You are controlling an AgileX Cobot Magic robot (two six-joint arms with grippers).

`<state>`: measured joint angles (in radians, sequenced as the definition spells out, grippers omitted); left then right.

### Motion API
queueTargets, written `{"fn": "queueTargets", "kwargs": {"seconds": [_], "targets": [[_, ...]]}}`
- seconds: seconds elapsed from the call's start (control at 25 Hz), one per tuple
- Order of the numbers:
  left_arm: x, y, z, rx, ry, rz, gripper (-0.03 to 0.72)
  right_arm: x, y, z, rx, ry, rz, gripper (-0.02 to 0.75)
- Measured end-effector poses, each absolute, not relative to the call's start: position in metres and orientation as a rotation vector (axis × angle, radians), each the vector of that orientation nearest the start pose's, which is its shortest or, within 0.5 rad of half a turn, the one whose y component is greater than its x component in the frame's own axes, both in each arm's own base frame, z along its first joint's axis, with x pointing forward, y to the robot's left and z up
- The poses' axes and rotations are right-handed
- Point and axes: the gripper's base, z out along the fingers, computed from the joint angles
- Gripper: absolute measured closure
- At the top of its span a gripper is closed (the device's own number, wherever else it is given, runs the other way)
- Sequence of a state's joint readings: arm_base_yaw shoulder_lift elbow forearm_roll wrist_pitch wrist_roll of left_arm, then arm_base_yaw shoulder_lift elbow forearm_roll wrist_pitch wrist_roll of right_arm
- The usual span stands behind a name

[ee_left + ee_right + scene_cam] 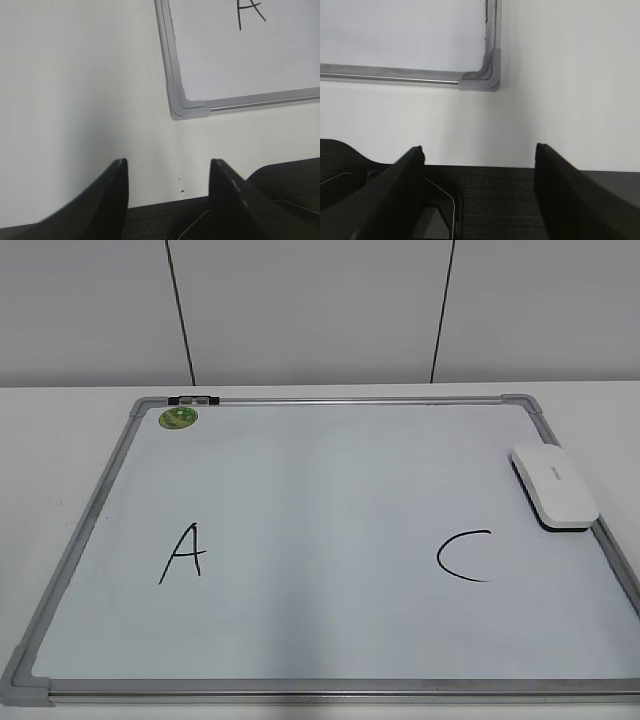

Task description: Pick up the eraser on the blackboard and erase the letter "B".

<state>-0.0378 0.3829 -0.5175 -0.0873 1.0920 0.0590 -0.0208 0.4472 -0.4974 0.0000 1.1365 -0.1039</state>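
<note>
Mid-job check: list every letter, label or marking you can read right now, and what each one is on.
"A": black marker, left part of the large white grey-framed blackboard.
"C": black marker, right part of that board.
No "B" shows between them.
White rounded plastic eraser: faint grey lettering, too small to read.
Small round green magnet: pattern unreadable.

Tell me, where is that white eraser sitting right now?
In the exterior view, the eraser lies on the right edge of the blackboard, just above and right of the letter C and far from the green magnet in the top left corner.

One blackboard (330,480), one eraser (556,486), one magnet (178,418), two letters (184,553).
</note>
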Motion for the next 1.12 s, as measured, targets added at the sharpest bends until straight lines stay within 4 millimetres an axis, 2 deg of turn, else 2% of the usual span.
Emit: {"fn": "queueTargets", "kwargs": {"seconds": [0.52, 0.72, 0.96, 1.12], "targets": [[0.046, -0.009, 0.273, 0.104, 2.403, -0.102, 0.353, 0.053, -0.001, 0.261, -0.105, 2.544, -0.048, 0.236], [0.026, -0.008, 0.278, 0.093, 2.277, -0.093, 0.354, 0.038, -0.001, 0.266, -0.1, 2.437, -0.055, 0.236], [0.002, -0.007, 0.28, 0.079, 2.12, -0.079, 0.358, 0.01, 0.0, 0.27, -0.093, 2.25, -0.067, 0.236], [-0.006, -0.007, 0.28, 0.08, 2.076, -0.077, 0.377, -0.006, 0.0, 0.27, -0.088, 2.144, -0.072, 0.236]]}}
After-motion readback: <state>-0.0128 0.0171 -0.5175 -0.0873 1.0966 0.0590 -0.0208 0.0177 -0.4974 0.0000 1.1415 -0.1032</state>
